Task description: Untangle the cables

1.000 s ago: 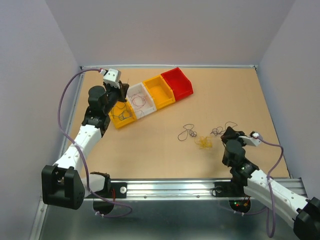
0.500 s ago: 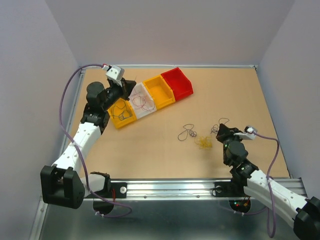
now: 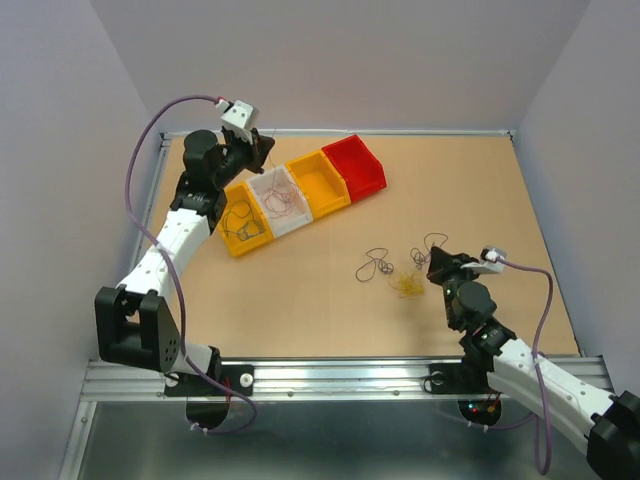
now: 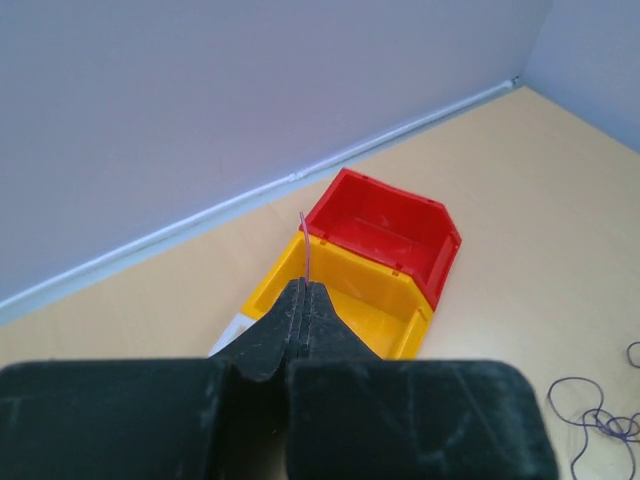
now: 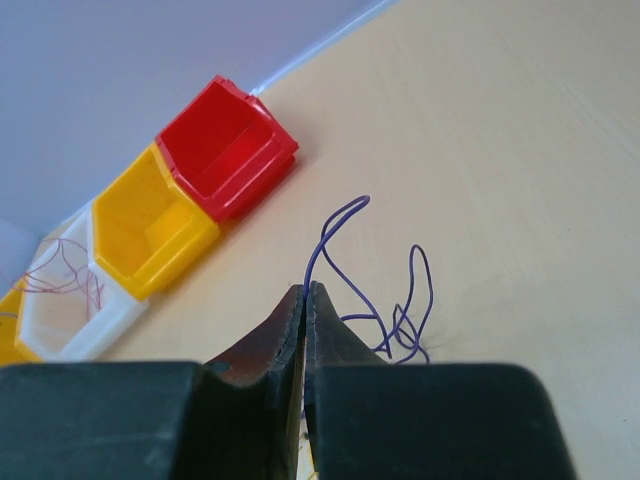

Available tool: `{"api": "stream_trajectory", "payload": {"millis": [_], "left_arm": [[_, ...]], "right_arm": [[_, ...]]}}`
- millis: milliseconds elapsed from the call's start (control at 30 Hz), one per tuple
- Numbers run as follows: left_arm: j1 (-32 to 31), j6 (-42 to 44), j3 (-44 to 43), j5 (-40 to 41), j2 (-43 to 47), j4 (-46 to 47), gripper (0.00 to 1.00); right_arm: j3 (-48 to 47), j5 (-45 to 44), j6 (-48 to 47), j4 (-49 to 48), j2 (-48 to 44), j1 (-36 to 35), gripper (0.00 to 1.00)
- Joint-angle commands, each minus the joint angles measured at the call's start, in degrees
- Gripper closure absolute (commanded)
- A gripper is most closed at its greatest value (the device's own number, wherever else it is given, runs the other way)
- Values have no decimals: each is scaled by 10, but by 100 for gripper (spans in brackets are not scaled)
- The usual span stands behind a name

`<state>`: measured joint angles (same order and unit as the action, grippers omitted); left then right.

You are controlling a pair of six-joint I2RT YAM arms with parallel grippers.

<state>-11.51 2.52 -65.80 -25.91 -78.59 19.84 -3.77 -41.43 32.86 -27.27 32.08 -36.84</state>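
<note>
The cables lie loose on the table: a dark wire (image 3: pixel 375 266), a yellow clump (image 3: pixel 407 286) and a purple wire (image 3: pixel 429 246). My right gripper (image 3: pixel 437 263) is shut on the purple wire (image 5: pixel 340 235), which loops up from its tips (image 5: pixel 305 287) and back down to the table. My left gripper (image 3: pixel 257 151) is raised over the far end of the white bin (image 3: pixel 262 186). It is shut (image 4: pixel 303 284) on a hair-thin pink wire (image 4: pixel 306 245) that sticks out above its tips. Red and pink wires (image 3: pixel 280 203) lie in the white bin, dark ones (image 3: pixel 243 222) in the leftmost yellow bin.
Several bins stand in a diagonal row at the back left: yellow bin (image 3: pixel 232 240), white, orange-yellow bin (image 3: pixel 318 185) and red bin (image 3: pixel 357 165). The orange-yellow bin (image 4: pixel 352 292) and the red bin (image 4: pixel 386 228) hold nothing. Walls close the table on three sides.
My left gripper has risen and moved back and right, from over the leftmost yellow bin to the white bin's far end. My right gripper has shifted left with the purple wire.
</note>
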Motion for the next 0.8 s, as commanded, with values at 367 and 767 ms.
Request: {"api": "stream_trajectory", "payload": {"millis": [367,767], "left_arm": [[-3,100,-53,68,-174,-106,100],[-20,162,-108,100,-271,-254,100]], "right_arm": [[-234,210,-143,-57,220,1,99],[-482,300,-199,-59,420,0,99]]}}
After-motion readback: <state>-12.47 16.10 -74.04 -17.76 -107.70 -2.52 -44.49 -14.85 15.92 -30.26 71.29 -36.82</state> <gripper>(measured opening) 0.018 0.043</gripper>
